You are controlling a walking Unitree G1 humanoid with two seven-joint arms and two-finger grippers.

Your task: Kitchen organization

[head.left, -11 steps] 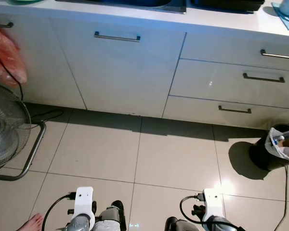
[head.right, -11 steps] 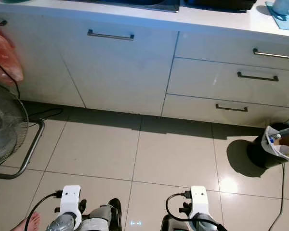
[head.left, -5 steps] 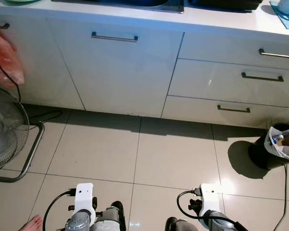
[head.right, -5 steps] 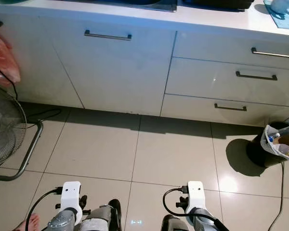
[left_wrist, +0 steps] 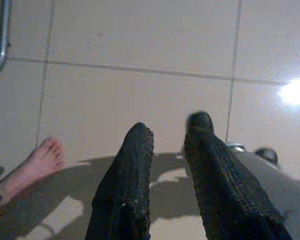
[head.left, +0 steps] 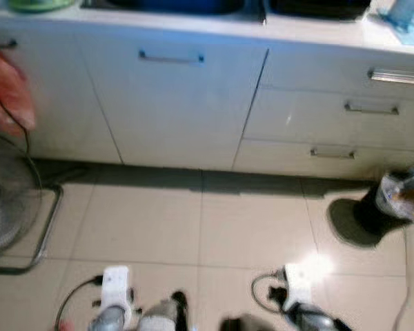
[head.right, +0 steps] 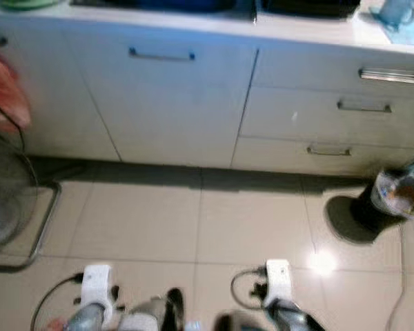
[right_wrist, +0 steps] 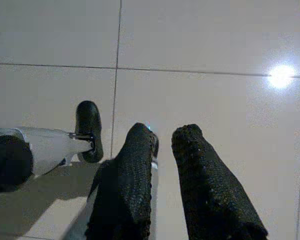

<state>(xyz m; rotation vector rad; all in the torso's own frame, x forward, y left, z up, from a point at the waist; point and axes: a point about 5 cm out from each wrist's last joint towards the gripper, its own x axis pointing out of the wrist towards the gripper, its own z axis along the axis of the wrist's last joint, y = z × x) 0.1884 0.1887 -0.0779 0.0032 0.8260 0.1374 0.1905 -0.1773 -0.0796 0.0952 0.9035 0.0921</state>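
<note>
Hanging idle over the tiled floor [head.left: 255, 227], left hand [left_wrist: 167, 135] and right hand [right_wrist: 162, 140] both released, grasping nothing. Catching a bare foot [left_wrist: 37, 162] beside the left. Blurring now, tilting up toward the tabletop [head.left: 317, 31] and cabinets [head.left: 172, 103].

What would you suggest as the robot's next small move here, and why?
Probably a short step forward toward the white cabinets. Both arms hang low over the tiled floor, the left gripper and right gripper are open and hold nothing, and a stretch of tiles separates the robot from the counter.
</note>
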